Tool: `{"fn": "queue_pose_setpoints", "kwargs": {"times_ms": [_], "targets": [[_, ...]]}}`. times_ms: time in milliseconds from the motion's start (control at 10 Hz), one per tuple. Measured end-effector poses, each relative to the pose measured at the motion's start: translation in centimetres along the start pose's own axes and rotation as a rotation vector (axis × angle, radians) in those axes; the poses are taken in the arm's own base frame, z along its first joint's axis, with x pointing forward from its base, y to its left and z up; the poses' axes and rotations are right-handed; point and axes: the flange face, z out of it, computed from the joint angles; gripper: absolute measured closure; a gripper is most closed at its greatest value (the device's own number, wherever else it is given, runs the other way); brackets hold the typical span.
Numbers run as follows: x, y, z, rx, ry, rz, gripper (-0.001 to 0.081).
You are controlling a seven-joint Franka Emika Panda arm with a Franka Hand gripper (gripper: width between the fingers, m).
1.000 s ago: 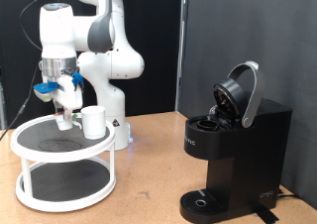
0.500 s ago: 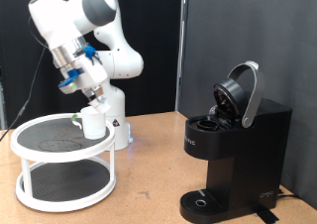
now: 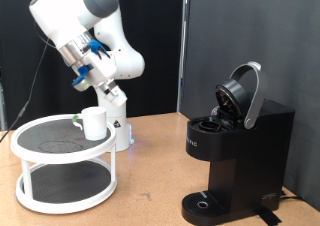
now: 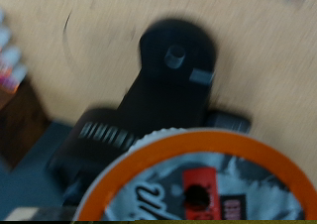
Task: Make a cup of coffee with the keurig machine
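My gripper hangs tilted in the air, above and just to the exterior view's right of the white cup. The cup stands on the top shelf of a white round stand. In the wrist view a round pod with an orange rim and printed foil top fills the near field, held at the hand. The black keurig machine stands at the exterior view's right with its rounded lid hinged open. It shows blurred beyond the pod in the wrist view.
The stand has two dark-surfaced tiers and sits at the exterior view's left on a wooden table. The robot's white base is just behind the stand. Black curtains back the scene. The machine's round drip tray holds nothing.
The gripper has lifted off the stand beside the cup, swung up and tilted toward the exterior view's right. The cup and machine have not moved.
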Motion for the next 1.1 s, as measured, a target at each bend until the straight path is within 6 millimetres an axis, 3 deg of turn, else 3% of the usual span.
{"fn": "queue_pose_setpoints", "kwargs": {"times_ms": [400, 600, 900, 1100], "targets": [[-5.8, 0.1, 1.4, -0.14, -0.103, 0.048, 0.0428], [-8.1, 0.0, 2.4, -0.077, -0.074, 0.059, 0.0428], [-7.9, 0.0, 2.4, -0.145, -0.089, 0.107, 0.0428], [-9.5, -0.7, 2.9, -0.176, -0.092, 0.147, 0.0428]]}}
